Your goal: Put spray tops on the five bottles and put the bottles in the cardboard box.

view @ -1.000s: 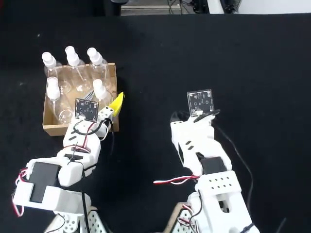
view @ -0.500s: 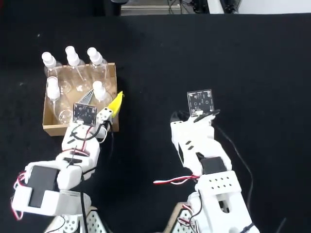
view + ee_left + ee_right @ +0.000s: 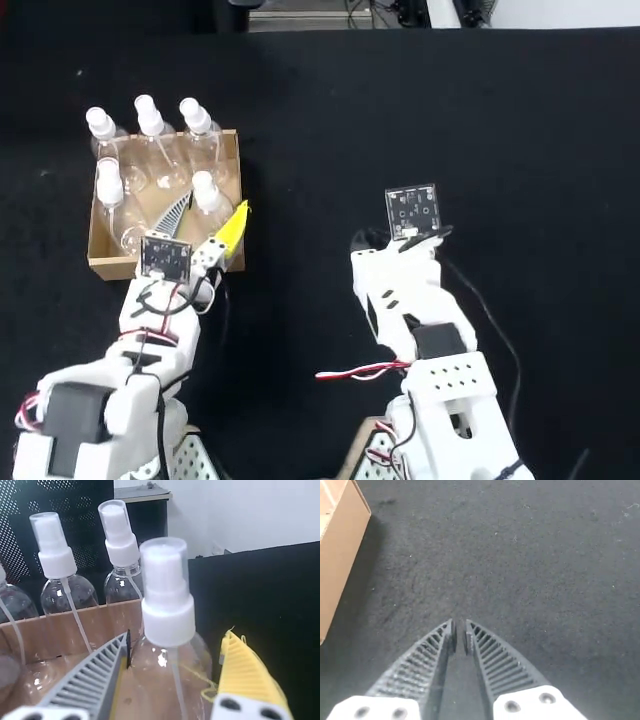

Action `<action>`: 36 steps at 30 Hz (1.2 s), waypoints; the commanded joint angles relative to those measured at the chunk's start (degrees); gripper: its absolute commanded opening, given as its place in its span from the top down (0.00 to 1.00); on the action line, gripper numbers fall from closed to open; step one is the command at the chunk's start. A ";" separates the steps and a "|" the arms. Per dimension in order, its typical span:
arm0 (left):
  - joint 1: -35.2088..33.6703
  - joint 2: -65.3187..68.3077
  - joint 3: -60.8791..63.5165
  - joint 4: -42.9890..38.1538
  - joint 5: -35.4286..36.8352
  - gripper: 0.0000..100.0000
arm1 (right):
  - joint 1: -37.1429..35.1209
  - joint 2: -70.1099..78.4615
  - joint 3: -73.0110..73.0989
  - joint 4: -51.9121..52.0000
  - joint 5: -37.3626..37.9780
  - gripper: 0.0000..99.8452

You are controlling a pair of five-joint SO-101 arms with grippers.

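Five clear bottles with white spray tops stand in the cardboard box (image 3: 237,165) at the left. Three form the back row (image 3: 148,116); one is at the left (image 3: 108,184) and one at the right front (image 3: 205,189). My left gripper (image 3: 217,203) is open, its grey finger (image 3: 92,677) and yellow finger (image 3: 245,672) on either side of the right front bottle (image 3: 167,597), apart from it. My right gripper (image 3: 460,630) is shut and holds nothing. It hangs low over the black table right of the box (image 3: 335,550), on its arm (image 3: 405,290).
The black cloth table (image 3: 450,130) stretches bare to the right and behind the box. The box's right wall stands close to the yellow finger. Both arm bases sit at the front edge.
My left arm has drawn back toward the front edge, its fingers sliding away from the right front bottle, which stays in the box. The right arm has not moved.
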 commanded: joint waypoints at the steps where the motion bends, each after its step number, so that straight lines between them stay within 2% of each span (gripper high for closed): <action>1: -0.66 -3.52 -0.13 -1.32 0.00 0.72 | -0.35 -1.63 -0.48 -1.41 -0.18 0.99; 14: -0.48 -11.60 4.44 4.13 0.00 0.72 | -0.35 -1.63 -0.57 -1.41 -0.09 0.99; 24: -0.48 -23.21 4.53 19.25 0.44 0.72 | -0.35 -1.63 -0.48 -1.41 -0.09 0.99; 36: -0.57 -44.66 4.97 45.71 0.44 0.72 | -0.35 -1.63 -0.48 -1.67 -0.09 0.99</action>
